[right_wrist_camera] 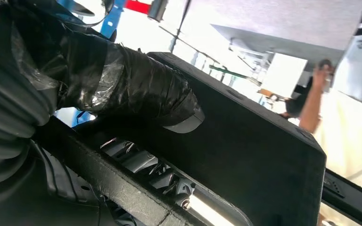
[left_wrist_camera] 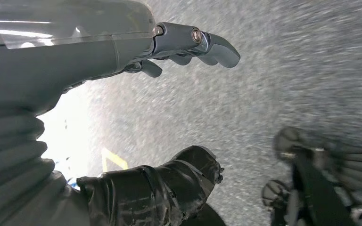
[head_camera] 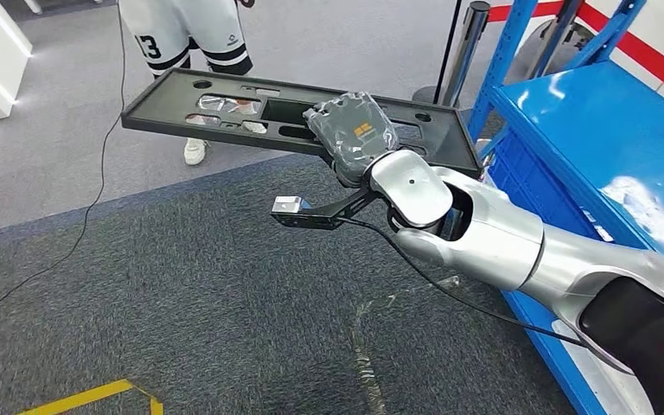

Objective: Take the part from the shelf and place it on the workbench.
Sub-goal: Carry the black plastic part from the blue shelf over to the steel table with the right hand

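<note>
The right hand (head_camera: 352, 138) grips the black part (head_camera: 225, 108), lying flat, long axis pointing ten o'clock; left hand (left_wrist_camera: 179, 52) hangs open, empty.

The right hand (head_camera: 352, 137) holds the long black part (head_camera: 225, 108) out over the carpet (head_camera: 181, 294), which lies open from six round to nine o'clock. At three o'clock the blue shelf (head_camera: 605, 130) stands just beside the arm, its upright post (head_camera: 497, 65) near the part's right end. At eleven o'clock a person (head_camera: 186, 35) stands just behind the part. A black cable (head_camera: 95, 190) trails across the floor at ten o'clock.
</note>
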Robot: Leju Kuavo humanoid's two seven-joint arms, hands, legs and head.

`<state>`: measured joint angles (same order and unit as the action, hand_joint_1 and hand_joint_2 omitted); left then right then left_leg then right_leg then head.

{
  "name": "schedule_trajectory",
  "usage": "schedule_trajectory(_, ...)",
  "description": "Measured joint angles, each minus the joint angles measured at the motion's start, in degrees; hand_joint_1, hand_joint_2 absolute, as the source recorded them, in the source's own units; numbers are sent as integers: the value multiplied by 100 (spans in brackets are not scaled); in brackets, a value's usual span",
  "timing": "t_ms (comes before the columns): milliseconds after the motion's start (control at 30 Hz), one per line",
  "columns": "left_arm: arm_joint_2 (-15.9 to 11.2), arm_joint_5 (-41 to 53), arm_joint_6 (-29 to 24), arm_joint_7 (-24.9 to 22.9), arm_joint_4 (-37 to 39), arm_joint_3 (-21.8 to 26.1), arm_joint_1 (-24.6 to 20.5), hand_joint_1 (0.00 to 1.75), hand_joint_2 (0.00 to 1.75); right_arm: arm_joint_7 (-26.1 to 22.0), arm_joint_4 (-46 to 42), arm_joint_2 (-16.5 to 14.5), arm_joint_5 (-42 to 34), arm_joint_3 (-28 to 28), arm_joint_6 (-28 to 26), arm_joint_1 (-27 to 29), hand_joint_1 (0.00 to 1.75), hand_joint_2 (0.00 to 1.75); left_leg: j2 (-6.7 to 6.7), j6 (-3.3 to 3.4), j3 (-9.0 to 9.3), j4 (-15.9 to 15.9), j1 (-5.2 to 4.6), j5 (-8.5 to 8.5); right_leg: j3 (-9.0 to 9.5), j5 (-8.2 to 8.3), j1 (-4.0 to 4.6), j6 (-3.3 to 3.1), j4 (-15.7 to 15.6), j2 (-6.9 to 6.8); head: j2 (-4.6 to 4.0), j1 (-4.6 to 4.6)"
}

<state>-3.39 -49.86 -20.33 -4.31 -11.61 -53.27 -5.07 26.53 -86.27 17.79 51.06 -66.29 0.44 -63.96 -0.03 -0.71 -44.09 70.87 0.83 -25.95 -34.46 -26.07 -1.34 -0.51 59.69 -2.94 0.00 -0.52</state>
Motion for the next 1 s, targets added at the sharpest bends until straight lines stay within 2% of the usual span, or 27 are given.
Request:
schedule_trajectory(67,0,3,-13,18,0,-7,-6,0,175,7,0,6,1,1,0,-5,175,175,224,72,320,-590,-70,152,29,-24,25,17,-11,-98,0,1)
schedule_trajectory(100,0,3,-35,46,0,-14,-10,0,175,11,-1,14,1,2,0,-7,175,175,260,132,483,-906,-111,233,68,-48,50,56,-35,-219,-1,1)
schedule_trajectory(133,5,-8,-72,56,0,-22,-9,0,175,16,-2,31,0,3,4,-8,175,175,241,213,660,-1224,-133,309,-10,-209,67,98,197,-149,-1,-13)
schedule_trajectory(200,15,-49,-153,52,0,-34,-11,0,175,19,-5,58,-10,6,21,27,175,175,-78,309,719,-1312,-111,328,-351,-577,78,166,937,98,0,-41)
schedule_trajectory(233,20,-83,-188,32,0,-37,-13,0,175,20,-6,68,-18,7,34,62,175,175,-193,335,746,-1331,-93,331,-580,-722,70,172,1355,294,0,-55)
schedule_trajectory(267,20,-119,-213,28,0,-38,-20,0,175,20,-5,68,-25,7,47,102,175,175,-276,335,748,-1318,-91,324,-677,-678,67,178,1456,302,0,-55)
schedule_trajectory(300,20,-157,-245,20,0,-38,-24,0,175,20,-5,68,-28,7,57,132,175,175,-364,327,750,-1295,-86,310,-672,-527,55,185,1342,310,0,-56)
schedule_trajectory(333,20,-187,-288,11,0,-37,-22,0,175,20,-4,68,-30,7,63,145,175,175,-451,309,750,-1259,-76,287,-572,-302,34,195,1042,344,-1,-57)
schedule_trajectory(400,20,-197,-409,-2,0,-37,-14,0,175,20,-4,67,-29,7,69,141,175,175,-605,254,710,-1151,-62,225,-310,4,-34,219,383,592,-1,-51)
schedule_trajectory(433,19,-180,-471,7,0,-37,-12,0,175,20,-4,67,-29,7,70,142,175,175,-669,226,677,-1110,-55,207,-224,52,-53,224,193,700,-1,-50)
schedule_trajectory(467,19,-154,-524,18,0,-37,-9,0,175,20,-4,67,-28,7,71,150,175,175,-734,201,642,-1085,-47,200,-186,28,-55,215,125,765,0,-49)
schedule_trajectory(533,14,-97,-611,20,0,-37,2,0,175,20,-5,66,-28,8,72,162,175,175,-873,147,601,-1095,-21,213,-144,13,-40,151,99,645,0,-58)
schedule_trajectory(567,18,-71,-643,-20,-1,-39,15,0,175,23,-6,62,-28,8,73,162,175,175,-826,120,584,-1067,-27,196,-111,9,-43,111,77,567,0,-53)
schedule_trajectory(600,22,-53,-667,-94,-1,-43,20,0,175,28,-7,57,-26,8,74,153,175,175,-686,87,535,-963,-36,142,-74,5,-49,73,53,488,0,-31)
schedule_trajectory(667,32,-37,-674,-310,-2,-56,6,0,175,39,-8,48,-22,9,77,133,175,175,-258,31,283,-434,-49,-92,-6,-12,-32,20,21,343,0,18)
schedule_trajectory(700,31,-30,-668,-402,-2,-67,-8,0,175,41,-7,45,-21,9,79,126,175,175,-123,11,92,-72,-38,-229,15,-26,-18,4,18,266,0,35)
schedule_trajectory(733,31,-19,-655,-470,-2,-82,-18,0,175,40,-4,42,-20,9,80,126,175,175,-60,3,-81,232,-28,-315,33,-44,-4,-5,19,185,0,35)
schedule_trajectory(767,31,-6,-632,-513,-2,-101,-22,0,175,38,-2,37,-20,9,81,129,175,175,-33,8,-182,386,-24,-318,51,-64,6,-10,19,102,0,37)
schedule_trajectory(800,30,6,-606,-545,-2,-120,-21,0,175,37,0,28,-20,9,82,131,175,175,-18,26,-171,325,-27,-222,73,-85,15,-11,19,20,0,37)
schedule_trajectory(833,25,14,-580,-574,-2,-136,-20,0,175,36,1,19,-20,9,82,130,175,175,12,57,-49,63,-39,-47,101,-108,26,-10,19,-59,0,36)
schedule_trajectory(900,15,14,-554,-615,-1,-151,-22,0,175,35,2,-2,-20,9,81,118,175,175,242,157,348,-693,-118,268,168,-161,55,6,11,-209,0,36)
schedule_trajectory(967,6,-8,-527,-625,-1,-158,-34,0,175,35,4,-9,-20,9,81,110,175,175,409,244,564,-1105,-210,344,218,-202,84,47,-13,-345,0,32)
schedule_trajectory(1000,2,-34,-498,-631,-2,-161,-35,0,175,33,5,-15,-20,9,81,110,175,175,389,267,576,-1139,-236,321,237,-216,96,72,-34,-415,0,31)
